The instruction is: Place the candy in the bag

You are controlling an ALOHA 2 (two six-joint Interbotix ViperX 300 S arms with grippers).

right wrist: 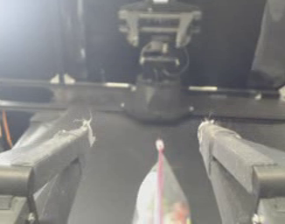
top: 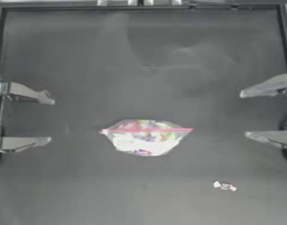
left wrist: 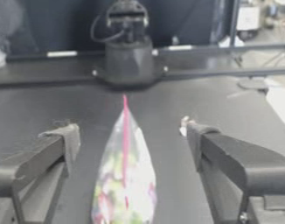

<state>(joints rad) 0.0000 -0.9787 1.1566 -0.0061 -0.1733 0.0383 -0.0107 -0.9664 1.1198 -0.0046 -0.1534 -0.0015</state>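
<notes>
The bag (top: pixel 146 136) lies flat in the middle of the table, clear plastic with a pink seal strip across its far side and colourful sweets inside. It also shows in the left wrist view (left wrist: pixel 125 183) and the right wrist view (right wrist: pixel 161 197). The candy (top: pixel 225 186), tiny and white-wrapped, rests on the table near the front right, apart from the bag. My left gripper (top: pixel 50 120) is drawn back at the left edge, open and empty. Over at the right edge my right gripper (top: pixel 244 115) stands open and empty too.
A raised frame rail (top: pixel 143 6) runs along the table's far edge. The left wrist view shows the right arm's base (left wrist: pixel 128 61) across the table; the right wrist view shows the left arm's base (right wrist: pixel 158 98).
</notes>
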